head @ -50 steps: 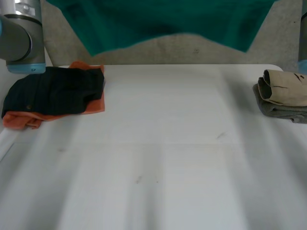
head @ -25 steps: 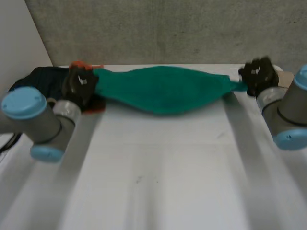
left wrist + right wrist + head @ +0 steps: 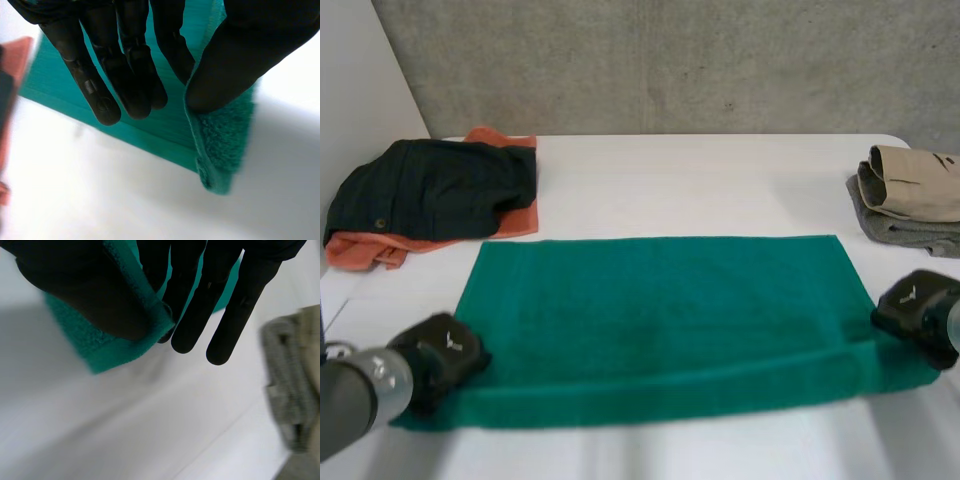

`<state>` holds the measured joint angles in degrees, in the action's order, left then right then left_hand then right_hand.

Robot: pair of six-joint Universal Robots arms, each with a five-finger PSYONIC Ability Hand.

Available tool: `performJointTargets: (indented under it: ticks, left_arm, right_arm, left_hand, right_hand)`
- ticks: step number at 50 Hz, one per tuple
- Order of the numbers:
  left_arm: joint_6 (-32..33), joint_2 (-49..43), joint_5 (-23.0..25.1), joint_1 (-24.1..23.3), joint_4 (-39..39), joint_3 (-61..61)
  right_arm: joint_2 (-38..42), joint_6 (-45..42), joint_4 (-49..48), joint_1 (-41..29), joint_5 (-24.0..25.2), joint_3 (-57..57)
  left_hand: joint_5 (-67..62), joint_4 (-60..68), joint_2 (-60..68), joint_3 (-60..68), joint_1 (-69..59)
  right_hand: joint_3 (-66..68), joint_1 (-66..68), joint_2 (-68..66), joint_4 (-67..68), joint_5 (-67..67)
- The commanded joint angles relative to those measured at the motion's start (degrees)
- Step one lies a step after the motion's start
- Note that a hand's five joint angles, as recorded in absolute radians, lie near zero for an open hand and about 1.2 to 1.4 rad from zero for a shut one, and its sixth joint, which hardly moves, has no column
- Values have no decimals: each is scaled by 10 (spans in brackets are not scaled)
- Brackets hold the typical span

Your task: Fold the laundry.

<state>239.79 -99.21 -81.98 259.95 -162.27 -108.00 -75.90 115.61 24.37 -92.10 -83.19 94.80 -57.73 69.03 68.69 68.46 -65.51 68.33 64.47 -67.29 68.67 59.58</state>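
Within left robot hand, towel

White table against a speckled grey concrete wall.

Left hand sat low in the lower left of the head view, with the grey forearm coming in from that corner. It was knuckles up at the near left corner of the green towel. Right hand was over at the right edge, a bit below the middle, on the near right corner. Left wrist view showed the fingers pretty much straight and the thumb pressed across, with the towel corner pinched between them. Right wrist view showed the same deal, straight fingers and thumb clamping the cloth
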Motion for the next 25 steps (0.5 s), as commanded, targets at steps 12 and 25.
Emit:
performJointTargets:
  ticks: [12,25]
  left_arm:
    - [-75,-306,-77,-67,-236,360]
    - [-75,-394,-85,-90,-349,460]
  right_arm:
    - [225,116,-259,-70,-26,-211]
    - [339,117,-361,-96,-49,-334]
  left_hand:
    - [-123,110,113,115,-145]
    - [140,-153,-150,-147,118]
  right_hand:
    - [117,155,-127,113,104]
    - [-538,-499,528,-541,-551]
